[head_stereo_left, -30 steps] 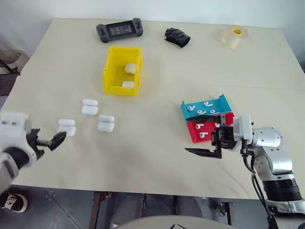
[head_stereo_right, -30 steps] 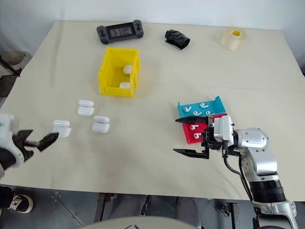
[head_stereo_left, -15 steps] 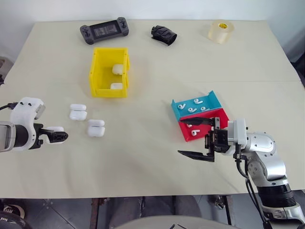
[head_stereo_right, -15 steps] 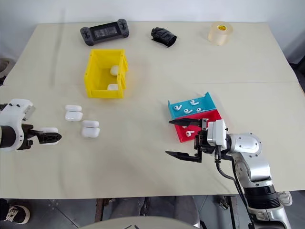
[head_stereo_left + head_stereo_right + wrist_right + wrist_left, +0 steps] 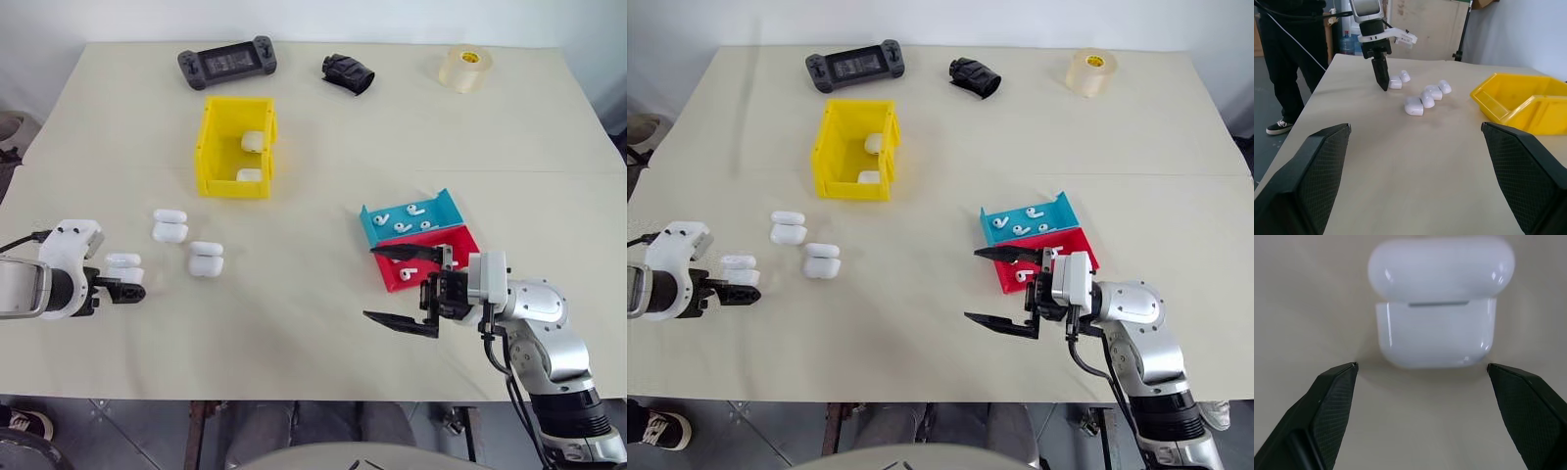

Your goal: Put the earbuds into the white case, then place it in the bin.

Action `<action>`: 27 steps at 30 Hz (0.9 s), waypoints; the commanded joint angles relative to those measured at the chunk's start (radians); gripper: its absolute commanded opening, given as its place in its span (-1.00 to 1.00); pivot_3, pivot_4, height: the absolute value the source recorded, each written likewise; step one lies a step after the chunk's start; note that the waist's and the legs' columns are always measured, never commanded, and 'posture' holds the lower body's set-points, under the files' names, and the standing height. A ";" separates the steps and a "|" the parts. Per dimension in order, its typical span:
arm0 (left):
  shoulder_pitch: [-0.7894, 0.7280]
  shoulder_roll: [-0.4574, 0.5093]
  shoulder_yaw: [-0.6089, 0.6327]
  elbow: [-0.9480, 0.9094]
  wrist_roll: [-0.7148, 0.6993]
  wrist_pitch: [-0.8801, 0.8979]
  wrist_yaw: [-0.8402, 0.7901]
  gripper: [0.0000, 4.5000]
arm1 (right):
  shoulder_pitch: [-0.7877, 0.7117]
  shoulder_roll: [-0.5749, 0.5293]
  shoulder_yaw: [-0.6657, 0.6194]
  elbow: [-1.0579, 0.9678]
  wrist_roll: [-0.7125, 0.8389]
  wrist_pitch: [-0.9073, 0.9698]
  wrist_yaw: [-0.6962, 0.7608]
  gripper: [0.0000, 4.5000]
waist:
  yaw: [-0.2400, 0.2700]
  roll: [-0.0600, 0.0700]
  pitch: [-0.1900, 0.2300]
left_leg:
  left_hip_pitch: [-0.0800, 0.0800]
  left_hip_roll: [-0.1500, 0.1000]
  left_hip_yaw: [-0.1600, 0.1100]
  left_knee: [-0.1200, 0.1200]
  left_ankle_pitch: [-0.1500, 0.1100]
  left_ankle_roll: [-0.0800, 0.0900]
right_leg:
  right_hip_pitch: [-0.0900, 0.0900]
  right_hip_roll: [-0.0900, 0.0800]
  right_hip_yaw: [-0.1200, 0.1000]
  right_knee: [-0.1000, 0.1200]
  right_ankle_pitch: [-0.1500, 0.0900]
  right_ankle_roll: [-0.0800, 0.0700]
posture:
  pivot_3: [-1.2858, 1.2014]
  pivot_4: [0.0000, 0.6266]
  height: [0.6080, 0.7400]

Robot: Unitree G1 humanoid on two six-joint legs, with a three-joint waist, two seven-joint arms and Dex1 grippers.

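At the table's (image 5: 313, 323) left edge the left gripper (image 5: 1422, 369) points down at a white case (image 5: 123, 267), its lid raised. The black fingers (image 5: 1332, 406) are spread wide, their tips on either side of the case's base without touching it. Just right of it lie two more cases (image 5: 169, 225) and (image 5: 206, 258), also open. Further back stands the yellow bin (image 5: 235, 147) with two cases (image 5: 252, 141) inside. Behind it lie a game console (image 5: 226, 62), a black object (image 5: 348, 73) and a tape roll (image 5: 464, 68).

Right of centre a blue tray (image 5: 413, 217) holds several earbuds (image 5: 401, 225); a red tray (image 5: 429, 257) touching it holds more. The right gripper (image 5: 404, 286) hovers level just in front of the red tray, pointing left, fingers (image 5: 402, 322) spread and empty. In the right wrist view a person (image 5: 1288, 54) stands beyond the table.
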 commanded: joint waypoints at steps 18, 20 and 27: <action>-0.053 -0.038 -0.048 0.064 0.007 -0.001 0.065 0.83 | 0.034 0.026 0.008 -0.059 0.005 -0.017 -0.043 1.00 | -0.004 0.001 -0.001 | 0.001 0.000 0.000 0.000 0.000 0.000 | -0.002 0.000 0.000 0.004 0.000 0.000 | 0.03 -0.52 1.00; -0.044 -0.041 -0.042 0.061 0.010 -0.001 0.067 0.62 | 0.038 0.025 0.008 -0.061 0.004 -0.019 -0.047 1.00 | -0.004 0.001 -0.001 | 0.001 0.000 0.000 -0.001 0.000 0.000 | -0.001 0.000 0.000 0.004 0.000 0.000 | 0.03 -0.52 1.00; -0.011 -0.052 0.012 0.039 0.007 -0.001 0.073 0.25 | 0.035 0.018 0.001 -0.058 0.006 -0.021 -0.051 1.00 | -0.006 0.002 -0.001 | 0.008 0.000 0.002 -0.003 0.000 0.000 | 0.001 -0.001 0.001 0.004 0.000 0.000 | 0.03 -0.52 1.00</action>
